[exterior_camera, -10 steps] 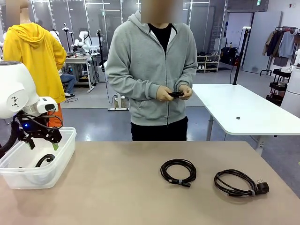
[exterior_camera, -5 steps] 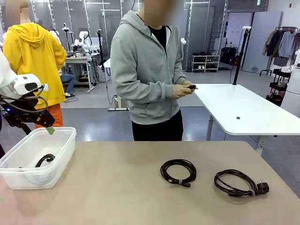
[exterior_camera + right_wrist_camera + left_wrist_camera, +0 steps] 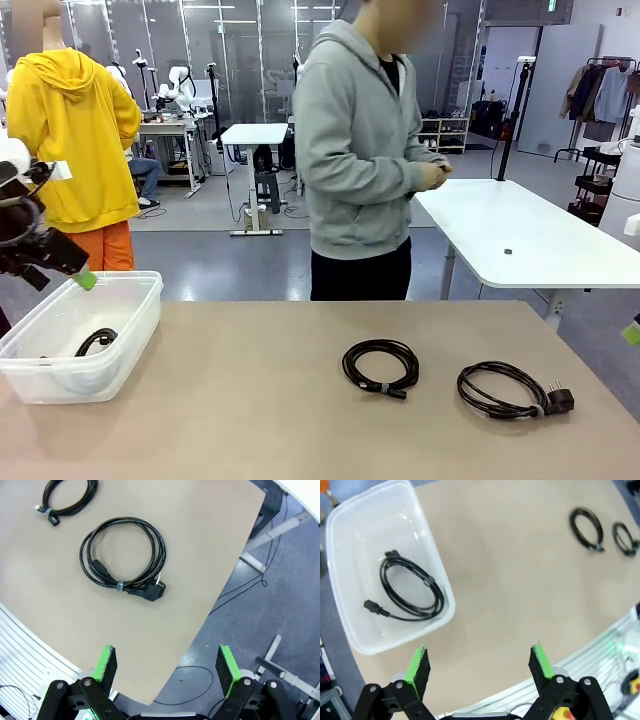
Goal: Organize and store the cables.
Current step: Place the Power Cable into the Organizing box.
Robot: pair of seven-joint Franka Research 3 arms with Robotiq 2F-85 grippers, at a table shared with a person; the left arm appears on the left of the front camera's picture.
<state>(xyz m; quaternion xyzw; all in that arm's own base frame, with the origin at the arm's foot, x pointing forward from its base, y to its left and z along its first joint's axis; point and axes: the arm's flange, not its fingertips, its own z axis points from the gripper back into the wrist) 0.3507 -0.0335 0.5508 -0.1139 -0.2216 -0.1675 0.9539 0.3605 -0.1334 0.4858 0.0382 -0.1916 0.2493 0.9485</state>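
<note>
Broad tan bench (image 3: 250,430), bare through middle and front. Carries a clear tub (image 3: 135,340) at the left edge, one coiled cable (image 3: 431,582) inside. Bears a middle coil (image 3: 383,388) and, near the right edge, a plug-ended coil (image 3: 145,590), close together. Left jaws spread, empty, above the tub. Right jaws spread, empty, above the bench's right edge.

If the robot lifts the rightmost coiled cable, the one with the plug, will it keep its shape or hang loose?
The cable is a thin cord, so it will likely sag, not stay stiff. One small tie binds the loops, so the coil should probably hold together. The plug sticks out and may dangle.
</note>
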